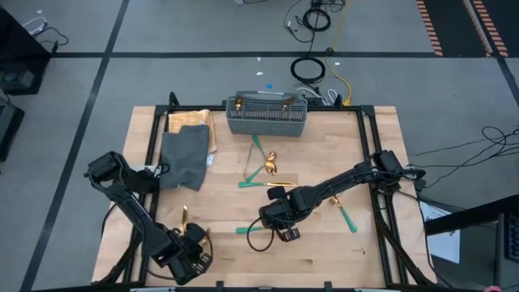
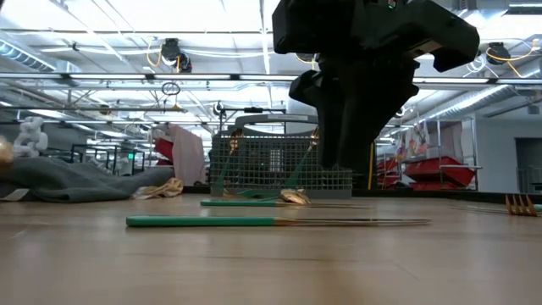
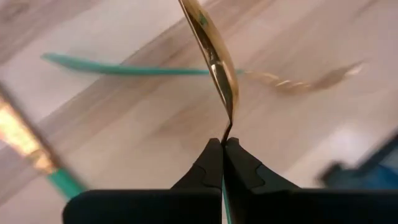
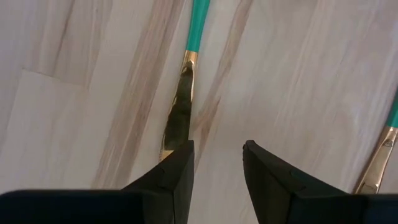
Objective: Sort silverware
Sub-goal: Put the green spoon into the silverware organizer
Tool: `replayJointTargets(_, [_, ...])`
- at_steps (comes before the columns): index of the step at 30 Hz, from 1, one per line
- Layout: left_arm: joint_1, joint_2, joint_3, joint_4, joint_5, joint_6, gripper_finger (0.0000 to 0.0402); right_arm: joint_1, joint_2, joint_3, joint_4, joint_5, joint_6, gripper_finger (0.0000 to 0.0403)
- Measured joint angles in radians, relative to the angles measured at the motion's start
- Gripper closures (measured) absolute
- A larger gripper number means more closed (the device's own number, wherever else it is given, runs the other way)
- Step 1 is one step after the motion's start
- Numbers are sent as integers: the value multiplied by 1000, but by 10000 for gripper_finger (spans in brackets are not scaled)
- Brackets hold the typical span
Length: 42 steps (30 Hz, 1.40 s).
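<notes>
Left hand (image 3: 222,149): closed on a gold spoon (image 3: 214,56), near-left of the bench (image 1: 357,243).
Right hand (image 4: 216,155): open, hung above a knife (image 4: 180,115).

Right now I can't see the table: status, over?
Left gripper shut on a spoon, front left. Right gripper open over a knife, mid-table. More silverware loose by the mesh basket. Nothing blocking.

1. The left gripper (image 3: 222,163) grips a gold spoon (image 3: 214,56); you can't see its bowl tip, cut off by the wrist picture's edge, and its handle is hidden between the fingers.
2. In the right wrist view, the knife (image 4: 181,106) has its blade tip hidden behind one finger (image 4: 174,171).
3. From above, the pieces inside the mesh basket (image 1: 268,116) are too small to tell apart.
</notes>
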Motion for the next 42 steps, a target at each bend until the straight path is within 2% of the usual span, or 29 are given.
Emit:
replayJointTargets(3, [1,-30,16,-5,-63,0,401,0,0,0,-8,0,-2,275])
replayJointTargets(5, [-1,-48,29,-35,-171,1,401,0,0,0,-12,0,-4,275])
replayJointTargets(7, [-3,-73,38,-95,-349,8,401,0,0,1,-28,0,-4,275])
replayJointTargets(12, [39,-114,40,-359,-925,5,401,-1,0,1,-106,22,36,275])
replayJointTargets(16, [156,-133,40,-533,-1295,88,401,-2,0,1,-164,79,74,275])
replayJointTargets(17, [192,-139,40,-554,-1342,142,401,-2,0,1,-172,82,80,275])
replayJointTargets(21, [397,-168,36,-553,-1352,388,401,-2,0,1,-183,82,112,275])
replayJointTargets(25, [557,-167,33,-564,-1352,448,401,-2,0,1,-182,81,129,275])
replayJointTargets(29, [677,-170,33,-576,-1352,381,401,-1,0,1,-180,82,138,275])
replayJointTargets(33, [735,-186,33,-567,-1353,223,401,-1,0,1,-179,81,143,275])
replayJointTargets(37, [787,-187,33,-545,-1353,169,401,0,0,1,-180,80,149,275])
replayJointTargets(39, [774,-187,33,-525,-1352,167,401,2,0,1,-181,79,155,275])
replayJointTargets(42, [696,-176,33,-458,-1353,238,401,7,0,1,-181,79,161,275])
